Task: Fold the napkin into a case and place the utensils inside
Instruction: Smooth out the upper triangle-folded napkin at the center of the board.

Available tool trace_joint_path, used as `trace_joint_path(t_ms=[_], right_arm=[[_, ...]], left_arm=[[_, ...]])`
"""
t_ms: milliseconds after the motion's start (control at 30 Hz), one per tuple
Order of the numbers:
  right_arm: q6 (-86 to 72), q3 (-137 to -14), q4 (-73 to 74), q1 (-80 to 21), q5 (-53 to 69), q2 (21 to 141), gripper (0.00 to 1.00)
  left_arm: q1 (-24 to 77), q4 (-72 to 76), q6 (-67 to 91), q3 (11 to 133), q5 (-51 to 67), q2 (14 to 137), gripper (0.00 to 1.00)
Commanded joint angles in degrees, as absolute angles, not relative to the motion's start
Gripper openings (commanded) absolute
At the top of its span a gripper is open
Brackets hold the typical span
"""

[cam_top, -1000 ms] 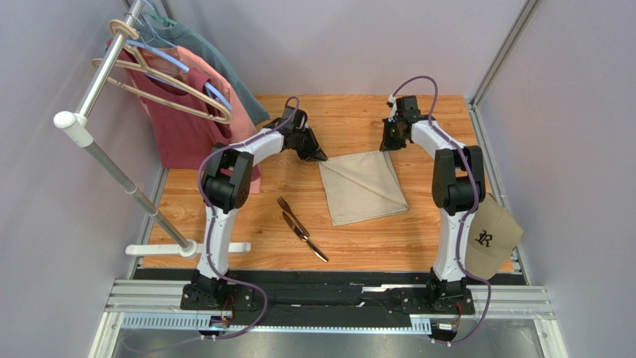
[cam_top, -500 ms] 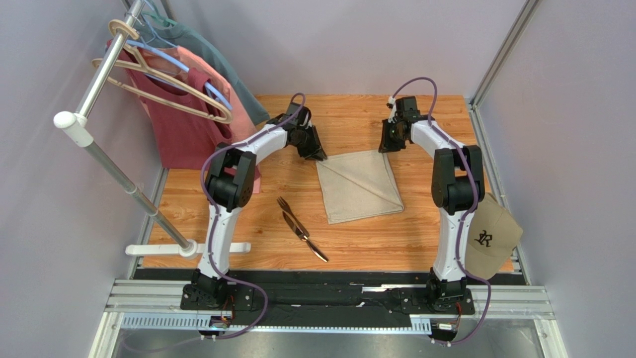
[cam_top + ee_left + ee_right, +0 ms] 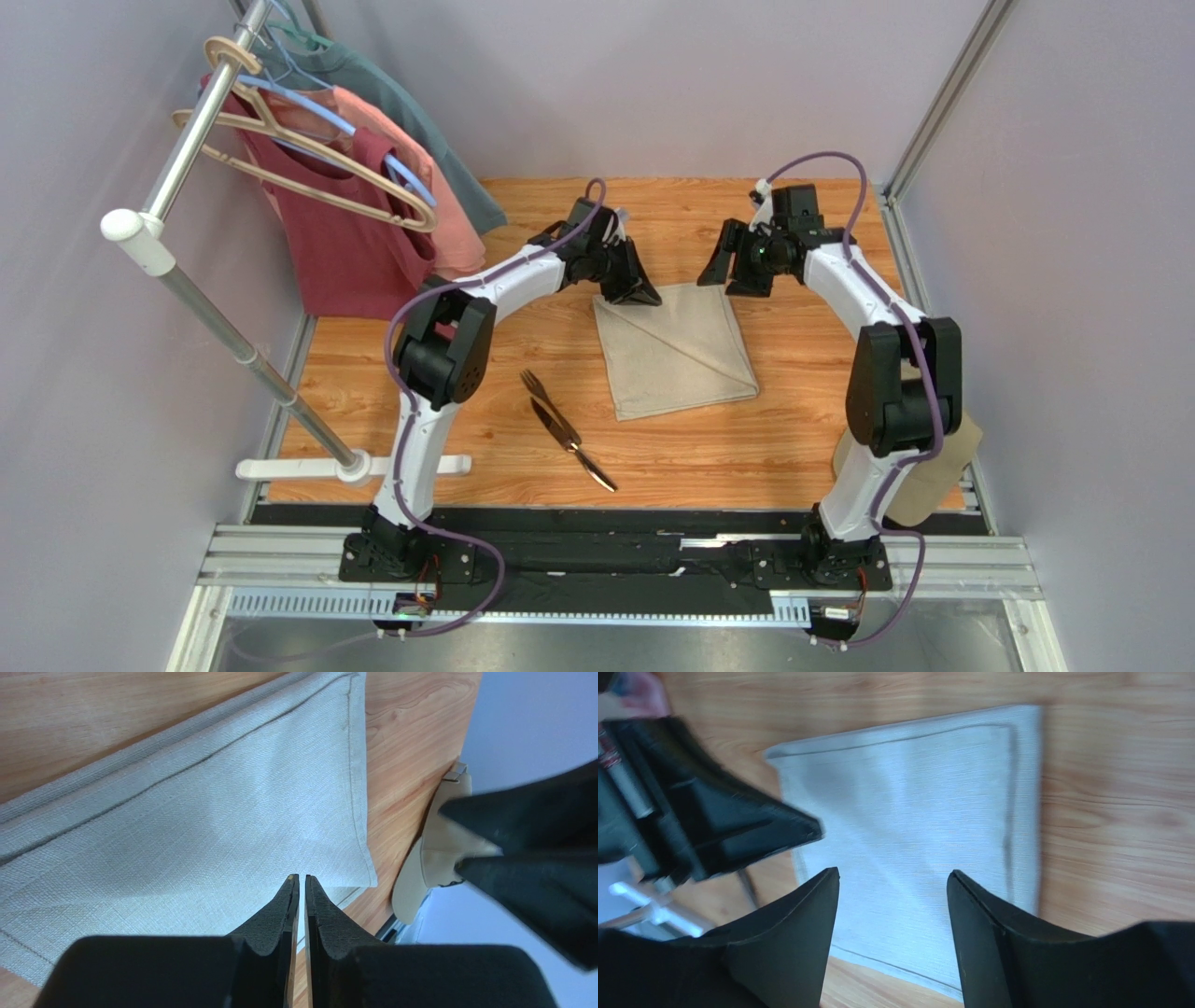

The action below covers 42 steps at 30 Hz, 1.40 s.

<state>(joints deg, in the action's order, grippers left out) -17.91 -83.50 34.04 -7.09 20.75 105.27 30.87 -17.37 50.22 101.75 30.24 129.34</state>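
Lying flat beneath left claw (image 3: 648, 296), right claw (image 3: 728, 277) — napkin (image 3: 676, 350).

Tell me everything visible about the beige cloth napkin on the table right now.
The beige woven cloth napkin lies flat on the wooden table, roughly square, with a diagonal fold line crossing its top layer and a stitched hem along its borders. The shut left claw and the open right claw hang over its far corners; neither touches it.
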Motion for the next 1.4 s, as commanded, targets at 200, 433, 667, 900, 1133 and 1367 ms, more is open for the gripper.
trace_joint_path(t_ms=[200,433,667,900,1133,1367], right_arm=[[-26.89,-68.30,11.00,-7.21,45.69,108.19,0.30],[-26.54,-57.94,9.14,-3.44,43.60,105.83,0.25],[-26.71,-50.98,10.89,-0.53,39.56,98.80,0.26],[-28.04,-51.59,13.18,-1.14,38.94,92.55,0.28],[-27.51,-43.96,11.43,3.42,36.39,92.90,0.28],[-25.06,-39.46,14.23,6.86,33.58,89.92,0.28]], left_arm=[[28.56,-21.79,54.40,105.03,32.70,137.19,0.04],[27.42,-24.86,53.53,105.82,29.54,137.90,0.01],[28.03,-28.73,48.36,110.74,27.52,137.55,0.04],[32.78,-23.40,50.79,107.24,28.91,130.61,0.13],[34.81,-16.09,56.95,100.29,31.91,133.77,0.10],[32.26,-19.25,55.20,100.90,30.06,136.50,0.09]])
